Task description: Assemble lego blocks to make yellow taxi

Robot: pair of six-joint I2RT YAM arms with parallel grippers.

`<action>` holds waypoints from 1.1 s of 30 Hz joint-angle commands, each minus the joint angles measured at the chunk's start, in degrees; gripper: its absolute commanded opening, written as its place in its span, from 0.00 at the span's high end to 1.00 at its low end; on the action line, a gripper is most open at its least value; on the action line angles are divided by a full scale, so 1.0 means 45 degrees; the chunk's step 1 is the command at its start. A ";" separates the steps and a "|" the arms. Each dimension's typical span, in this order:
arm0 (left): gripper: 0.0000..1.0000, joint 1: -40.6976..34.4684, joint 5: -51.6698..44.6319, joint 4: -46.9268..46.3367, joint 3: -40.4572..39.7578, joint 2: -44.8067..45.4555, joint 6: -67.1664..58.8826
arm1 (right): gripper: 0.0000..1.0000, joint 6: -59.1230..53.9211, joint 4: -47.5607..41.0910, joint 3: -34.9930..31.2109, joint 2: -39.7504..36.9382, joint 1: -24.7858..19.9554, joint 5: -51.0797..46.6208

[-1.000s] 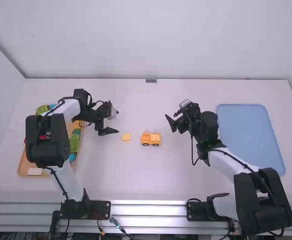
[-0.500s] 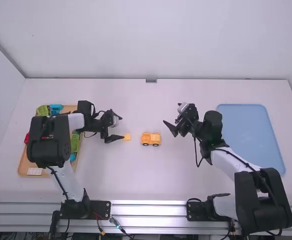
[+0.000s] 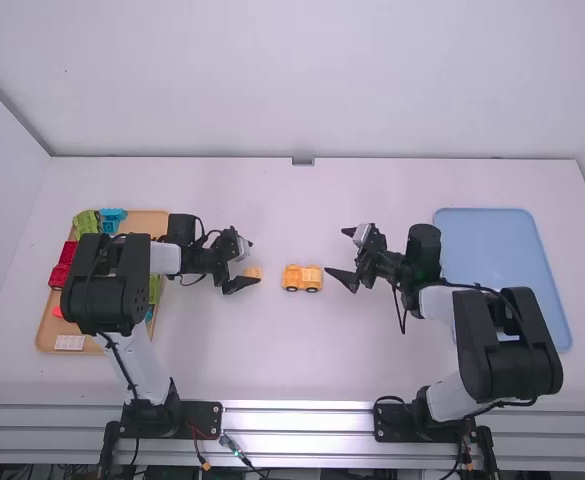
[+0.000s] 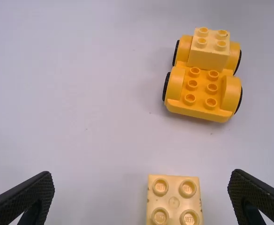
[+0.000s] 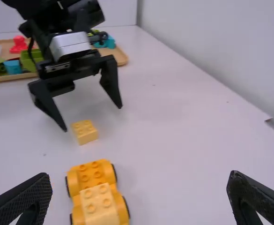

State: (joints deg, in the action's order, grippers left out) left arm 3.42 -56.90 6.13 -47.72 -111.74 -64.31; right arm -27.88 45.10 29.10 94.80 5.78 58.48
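Observation:
Left of the table's middle, my left gripper (image 3: 251, 264) stands open around a loose yellow brick (image 3: 253, 272). In the left wrist view that brick (image 4: 174, 200) lies between the spread fingers of my left gripper (image 4: 141, 194), touching neither. The orange-yellow wheeled base (image 3: 292, 278) rests to its right, one lighter yellow brick (image 4: 209, 50) fixed on its far end, bare studs on the near end. My right gripper (image 3: 341, 254), also open and holding nothing, is just right of the base; in the right wrist view the base (image 5: 91, 174) lies beyond my right gripper (image 5: 139, 194).
At the far left a wooden tray (image 3: 48, 333) holds red, green and blue pieces, partly under the left arm. A blue mat or tray (image 3: 502, 270) lies at the right. The back wall (image 3: 302, 80) rises behind the table's far edge.
My left gripper has moved right and toward the camera, up to the loose brick. My right gripper has shifted slightly left and toward the camera. Brick and base have stayed put.

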 commanded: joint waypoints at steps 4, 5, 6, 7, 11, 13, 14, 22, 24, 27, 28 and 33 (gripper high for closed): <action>0.08 -0.0010 -0.0044 -0.0039 0.0068 -0.0651 0.0325 | 0.01 -0.0097 0.0068 0.0690 0.0491 -0.0015 0.1049; 0.13 -0.0010 0.0000 -0.0102 0.0160 -0.0651 -0.0121 | 0.01 -0.0107 0.0078 0.0699 0.0510 -0.0029 0.1054; 0.15 -0.0010 0.0073 -0.0121 0.0214 -0.0651 -0.0389 | 0.01 -0.0107 0.0078 0.0695 0.0510 -0.0029 0.1049; 0.17 -0.0010 0.0257 -0.0170 0.0277 -0.0651 -0.0636 | 0.01 -0.0102 0.0073 0.0695 0.0510 -0.0024 0.1049; 0.25 -0.0010 0.0869 -0.0248 0.0452 -0.0651 -0.0714 | 0.01 -0.0117 0.0087 0.0695 0.0510 -0.0024 0.1049; 0.28 -0.0010 0.0865 -0.0287 0.0471 -0.0651 -0.0719 | 0.01 -0.0097 0.0165 0.0695 0.0510 -0.0010 0.1049; 0.28 -0.0010 0.0865 -0.0291 0.0466 -0.0651 -0.0714 | 0.01 -0.0097 0.0180 0.0695 0.0510 -0.0010 0.1054; 0.50 -0.0010 0.0894 -0.0175 0.0457 -0.0651 -0.0719 | 0.01 -0.0097 0.0219 0.0699 0.0510 -0.0015 0.1054; 0.53 -0.0010 0.0899 -0.0151 0.0457 -0.0651 -0.0719 | 0.01 -0.0107 0.0219 0.0695 0.0510 -0.0015 0.1049; 0.57 -0.0010 0.0899 -0.0146 0.0457 -0.0651 -0.0811 | 0.01 -0.0102 0.0219 0.0695 0.0510 -0.0015 0.1049; 0.59 -0.0015 0.0894 -0.0151 0.0457 -0.0651 -0.0811 | 0.01 -0.0102 0.0214 0.0695 0.0510 -0.0015 0.1049; 0.63 -0.0029 0.0860 0.0049 0.0452 -0.0651 -0.0806 | 0.01 -0.0102 0.0117 0.0695 0.0510 -0.0024 0.1039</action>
State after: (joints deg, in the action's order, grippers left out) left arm 3.42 -52.38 6.35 -46.00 -114.26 -67.33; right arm -28.45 45.67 31.03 96.49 5.78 62.48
